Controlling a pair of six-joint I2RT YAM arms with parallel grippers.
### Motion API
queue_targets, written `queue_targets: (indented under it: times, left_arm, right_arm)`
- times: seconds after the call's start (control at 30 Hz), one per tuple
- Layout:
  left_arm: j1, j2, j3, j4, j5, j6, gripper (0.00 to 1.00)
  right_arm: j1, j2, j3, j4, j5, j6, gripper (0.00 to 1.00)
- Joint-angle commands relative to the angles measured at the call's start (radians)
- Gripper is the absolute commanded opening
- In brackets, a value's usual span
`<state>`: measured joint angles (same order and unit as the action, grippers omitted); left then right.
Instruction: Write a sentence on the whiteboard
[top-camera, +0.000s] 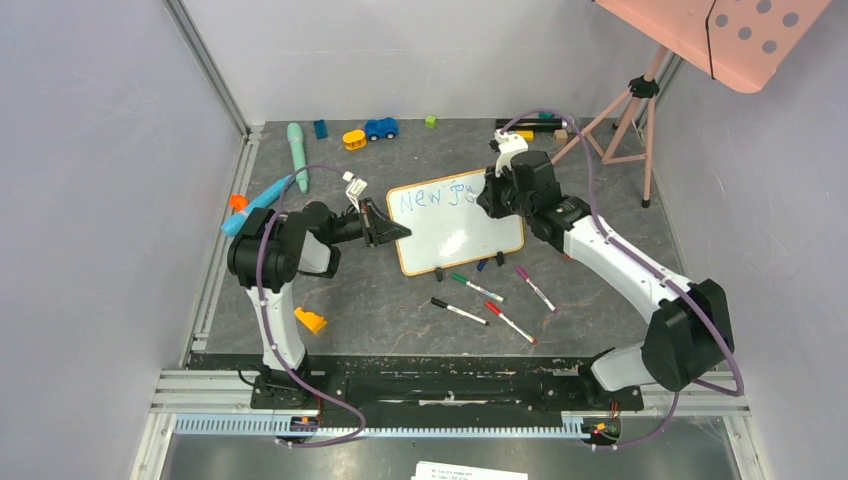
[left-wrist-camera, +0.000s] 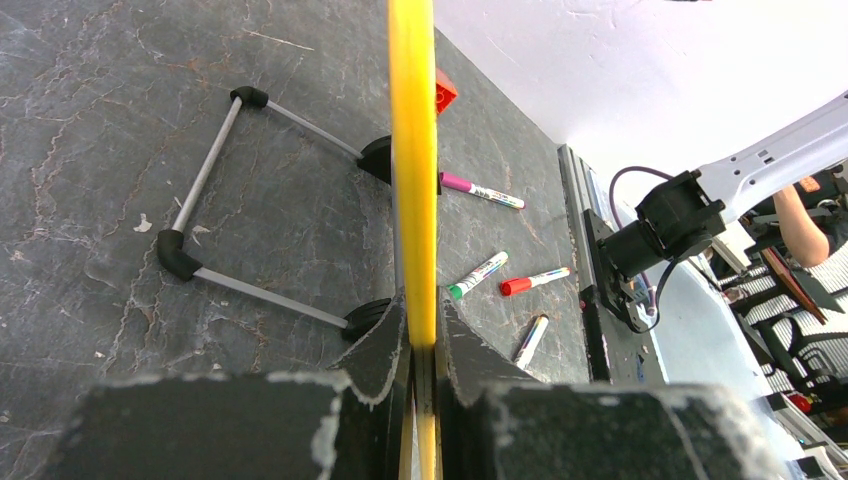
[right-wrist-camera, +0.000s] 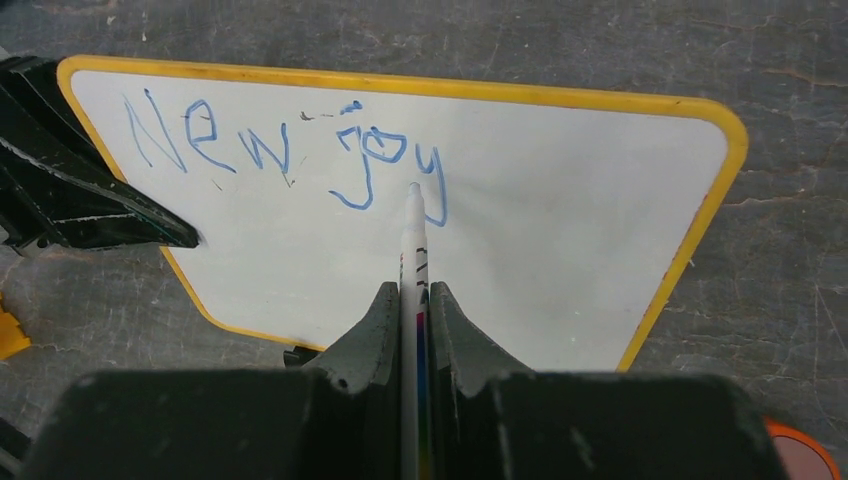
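Sitting mid-counter, the whiteboard (top-camera: 460, 235) has bare counter (top-camera: 590, 320) toward the right edge. Its blue sentence (right-wrist-camera: 290, 150) reads "New joy". The left fingers (left-wrist-camera: 380, 350) clench its left frame edge. The right fingers (right-wrist-camera: 372, 325) grip a marker (right-wrist-camera: 413, 240), tip at the "y". Loose markers (top-camera: 478, 288) lie nearer the near edge, and a tripod (top-camera: 625, 120) stands at the far right corner.

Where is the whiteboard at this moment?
In the top view the whiteboard is mid-table between the arms, its left-hand edge pinched by the left gripper; the right gripper holds a marker at the blue writing, and loose markers lie just in front.
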<state>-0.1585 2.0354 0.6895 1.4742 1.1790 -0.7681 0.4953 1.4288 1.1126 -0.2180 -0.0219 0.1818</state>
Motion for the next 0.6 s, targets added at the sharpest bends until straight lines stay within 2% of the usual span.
queue_targets:
  times: [0.0, 0.57]
  left_arm:
    - [-0.004, -0.009, 0.018, 0.083, 0.029, 0.061, 0.02]
    - [-0.004, -0.009, 0.019, 0.083, 0.03, 0.061, 0.02]
  right_arm:
    - [-0.018, -0.054, 0.017, 0.05, 0.016, -0.014, 0.0]
    - [-0.037, 0.004, 0.071, 0.049, 0.063, -0.028, 0.0]
